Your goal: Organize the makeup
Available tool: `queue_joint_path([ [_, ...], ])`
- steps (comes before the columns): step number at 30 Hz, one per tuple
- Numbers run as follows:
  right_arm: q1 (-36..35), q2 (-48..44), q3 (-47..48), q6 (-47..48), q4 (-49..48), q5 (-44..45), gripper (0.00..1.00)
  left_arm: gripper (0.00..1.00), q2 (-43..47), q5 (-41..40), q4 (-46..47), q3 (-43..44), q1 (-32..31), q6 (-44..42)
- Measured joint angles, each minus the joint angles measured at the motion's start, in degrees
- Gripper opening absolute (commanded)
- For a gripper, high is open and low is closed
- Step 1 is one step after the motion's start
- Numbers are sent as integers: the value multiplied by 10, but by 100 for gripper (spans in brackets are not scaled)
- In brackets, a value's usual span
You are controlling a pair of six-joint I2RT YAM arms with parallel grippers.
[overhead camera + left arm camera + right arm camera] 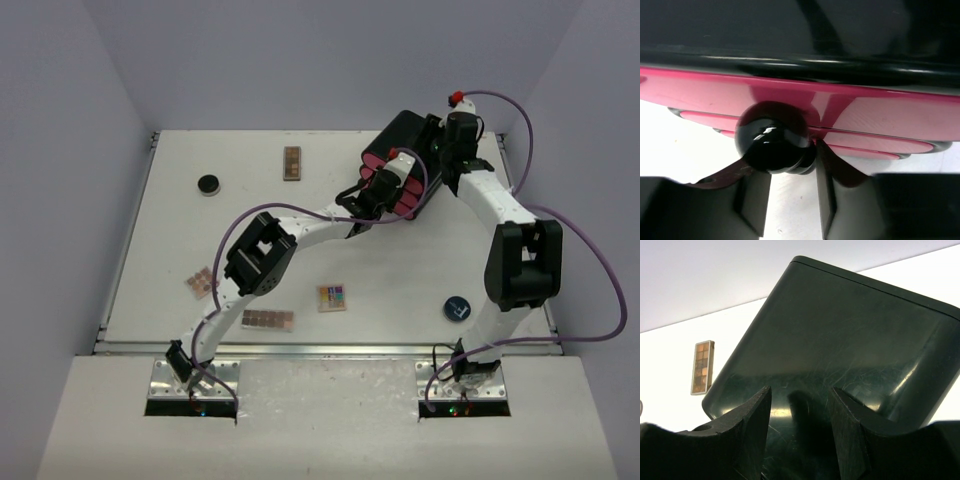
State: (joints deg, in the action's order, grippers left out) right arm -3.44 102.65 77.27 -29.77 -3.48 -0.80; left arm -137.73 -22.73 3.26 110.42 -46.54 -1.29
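Pink drawer knob: pinched in my left claw
Right claw: spread, against black box
Makeup: brown palette, compact loose on bench

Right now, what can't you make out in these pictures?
1. Drawer contents: top view, the box itself covers them; the left wrist view shows only pink fronts.
2. Whether the left gripper pinches the knob: left wrist view, the knob hides the fingertips.
3. Print on the blue disc: top view, too small.
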Motion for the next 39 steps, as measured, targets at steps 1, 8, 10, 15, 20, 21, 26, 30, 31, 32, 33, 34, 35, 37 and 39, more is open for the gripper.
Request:
queue_joint_path([
  [1, 0, -1, -1, 0, -1, 0, 52, 24, -2, -1, 0, 2, 0, 1],
  [8, 0, -10, -17, 5, -12, 1, 52, 0, -4, -2, -22, 14, -1, 6],
  [10, 0, -10, -17, 5, -12, 1, 52, 0, -4, -2, -24, 15, -1, 13],
  [15, 1, -10, -17, 5, -12, 1, 51, 0, 17, -2, -21, -19, -1, 20],
  [20, 3, -10, -19, 4, -14, 2, 51, 0, 114, 13, -29, -161, -3, 25],
  [21, 3, -10, -19, 4, -14, 2, 51, 0, 133, 16, -35, -183, -3, 25],
  [26, 4, -10, -20, 2, -17, 2, 51, 0, 194, 27, -55, -258, -3, 24],
  [30, 4, -10, -21, 1, -19, 2, 52, 0, 204, 30, -65, -273, -3, 23],
  [31, 4, -10, -21, 1, -19, 2, 52, 1, 204, 31, -67, -274, -3, 23],
  [32, 4, -10, -21, 2, -18, 2, 53, 4, 204, 32, -69, -275, -3, 24],
  [33, 4, -10, -21, 2, -18, 2, 53, 11, 204, 32, -69, -276, -3, 24],
  [34, 4, -10, -21, 2, -18, 2, 55, 25, 204, 34, -70, -277, -3, 25],
  [35, 4, -10, -21, 3, -18, 0, 55, 34, 204, 35, -72, -280, -3, 27],
  [37, 4, -10, -19, 6, -16, -4, 58, 53, 205, 40, -77, -284, -3, 31],
  [39, 4, -10, -13, 12, -6, -9, 59, 69, 205, 43, -88, -284, -3, 34],
])
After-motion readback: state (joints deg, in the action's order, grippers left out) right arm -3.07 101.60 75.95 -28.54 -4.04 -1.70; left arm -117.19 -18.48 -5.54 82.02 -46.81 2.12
